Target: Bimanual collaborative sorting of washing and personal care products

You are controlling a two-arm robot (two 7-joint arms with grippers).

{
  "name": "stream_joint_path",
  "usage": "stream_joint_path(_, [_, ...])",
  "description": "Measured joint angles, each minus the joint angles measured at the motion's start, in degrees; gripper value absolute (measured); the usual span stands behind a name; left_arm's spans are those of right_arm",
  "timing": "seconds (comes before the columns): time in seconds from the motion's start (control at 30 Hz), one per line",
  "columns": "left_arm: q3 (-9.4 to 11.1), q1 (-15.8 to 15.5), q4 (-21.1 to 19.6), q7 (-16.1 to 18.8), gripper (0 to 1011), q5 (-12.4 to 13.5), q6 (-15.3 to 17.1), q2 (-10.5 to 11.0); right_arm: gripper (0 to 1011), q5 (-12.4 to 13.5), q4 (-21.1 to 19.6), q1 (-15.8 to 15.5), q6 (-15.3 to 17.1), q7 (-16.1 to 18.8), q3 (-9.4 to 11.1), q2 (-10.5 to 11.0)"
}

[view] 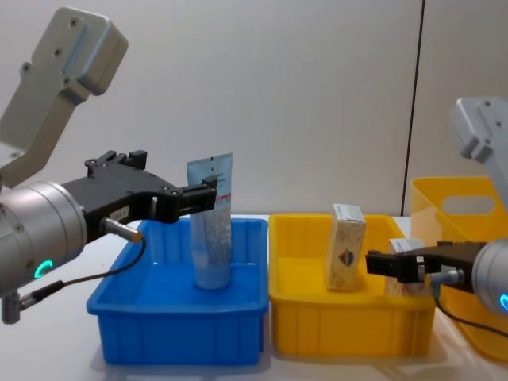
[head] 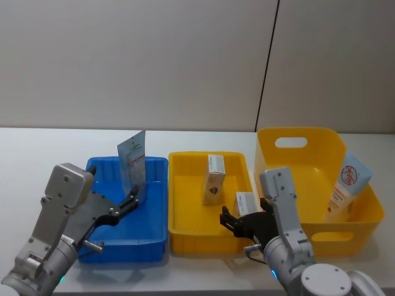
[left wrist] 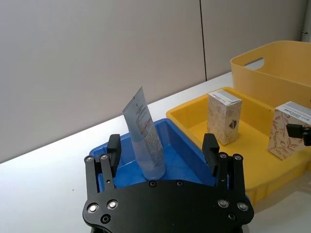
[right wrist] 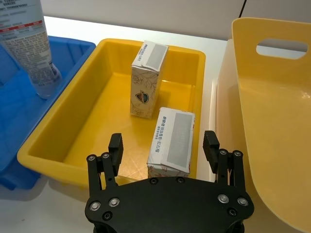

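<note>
A pale-blue tube (head: 133,161) stands upright on its cap in the blue tray (head: 151,237). My left gripper (head: 132,201) is open, and the tube (left wrist: 145,137) rises between its spread fingers without being touched. One cream box (head: 214,179) stands in the middle of the yellow tray (head: 185,237). A second box (right wrist: 172,141) stands by that tray's right wall, and my right gripper (right wrist: 163,145) is open just in front of it. In the chest view the left gripper (view: 208,189) is level with the tube's upper half. Another tube (head: 347,184) leans inside the yellow basket.
The big yellow handled basket (head: 296,139) sits right of the yellow tray, close to my right arm. The trays stand side by side on a white table (head: 37,148). A grey wall rises behind.
</note>
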Motion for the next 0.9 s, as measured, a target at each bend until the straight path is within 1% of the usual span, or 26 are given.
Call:
stream_joint_path(0.7, [0.00,0.00,0.00,0.00,1001,0.00,0.00,0.00,1000,-1.46,4.00,1.18,-0.93,-0.45,0.28,-1.47])
stream_joint_path(0.77, [0.00,0.00,0.00,0.00,1001,0.00,0.00,0.00,968,-1.55,4.22,1.21,-0.97,-0.43,0.30,-1.57])
stream_joint_path(0.8, [0.00,0.00,0.00,0.00,1001,0.00,0.00,0.00,928,-1.57,4.29,1.22,-0.99,-0.42,0.30,-1.59])
stream_joint_path(0.9, [0.00,0.00,0.00,0.00,1001,0.00,0.00,0.00,881,-1.62,4.51,1.27,-1.05,-0.39,0.31,-1.67])
